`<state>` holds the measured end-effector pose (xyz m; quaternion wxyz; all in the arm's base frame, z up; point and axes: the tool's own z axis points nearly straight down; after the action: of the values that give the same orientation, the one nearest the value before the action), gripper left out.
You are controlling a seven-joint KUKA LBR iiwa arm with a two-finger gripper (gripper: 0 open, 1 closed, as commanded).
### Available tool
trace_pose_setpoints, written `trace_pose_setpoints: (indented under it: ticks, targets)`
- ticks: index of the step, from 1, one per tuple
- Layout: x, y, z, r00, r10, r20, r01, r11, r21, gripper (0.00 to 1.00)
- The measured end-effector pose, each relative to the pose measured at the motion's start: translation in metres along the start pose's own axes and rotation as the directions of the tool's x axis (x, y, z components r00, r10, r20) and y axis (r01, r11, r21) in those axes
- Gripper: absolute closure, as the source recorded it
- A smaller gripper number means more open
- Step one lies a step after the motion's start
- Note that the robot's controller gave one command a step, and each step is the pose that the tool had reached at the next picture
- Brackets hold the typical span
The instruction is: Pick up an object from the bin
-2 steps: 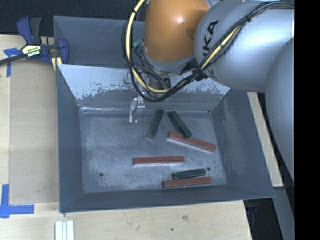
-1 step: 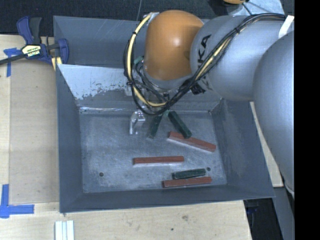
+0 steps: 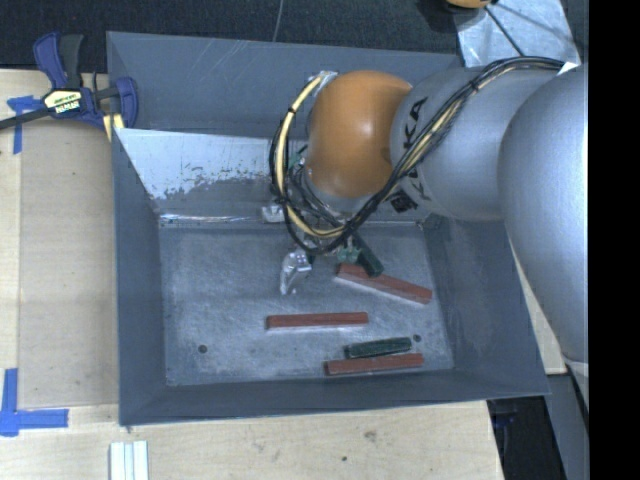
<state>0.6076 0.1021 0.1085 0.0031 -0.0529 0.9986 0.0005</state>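
My gripper [image 3: 292, 274] hangs below the orange wrist cover, low over the bin floor in the middle of the bin, with nothing seen in it. Just below it on the floor lies a long reddish-brown stick [image 3: 317, 320], flat and level, apart from the gripper. To the gripper's right a second reddish-brown stick [image 3: 388, 287] lies slanted, with a small dark green piece [image 3: 366, 262] at its upper left end, partly under the cables.
Near the bin's front wall a dark green stick [image 3: 378, 348] lies just above a third reddish-brown stick [image 3: 373, 365]. The arm and its cables cover the bin's back right. The left half of the floor is bare grey metal.
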Motion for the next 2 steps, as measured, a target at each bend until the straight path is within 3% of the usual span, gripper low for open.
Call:
trace_pose_setpoints:
  ticks: [1, 2]
  targets:
    - [0.018, -0.019, 0.036, 0.997, -0.083, 0.001, 0.083, 0.997, -0.001, 0.00]
    - [0.010, -0.053, 0.030, 0.985, -0.171, 0.021, 0.171, 0.985, 0.001, 1.00]
